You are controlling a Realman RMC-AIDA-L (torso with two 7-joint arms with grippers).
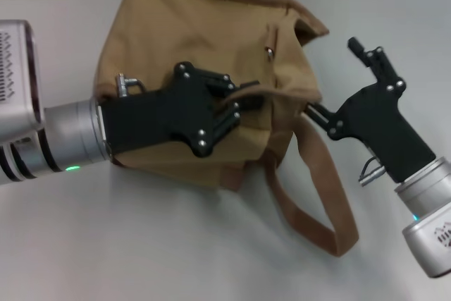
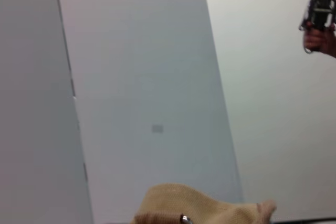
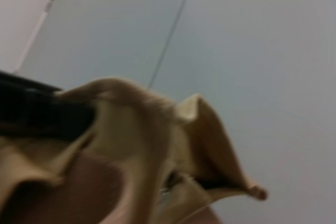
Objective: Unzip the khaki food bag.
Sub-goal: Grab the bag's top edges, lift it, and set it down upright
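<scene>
While the khaki food bag (image 1: pixel 190 54) lay slumped on its side on the table (image 1: pixel 141 244), the left gripper (image 1: pixel 236 103) was clenched on the bag's top edge. The right gripper (image 1: pixel 331 89) stood just beside the bag's far-end corner (one finger (image 1: pixel 317 113) touching cloth, the other raised clear), released, nearer the zipper's line (image 1: pixel 271 40).
</scene>
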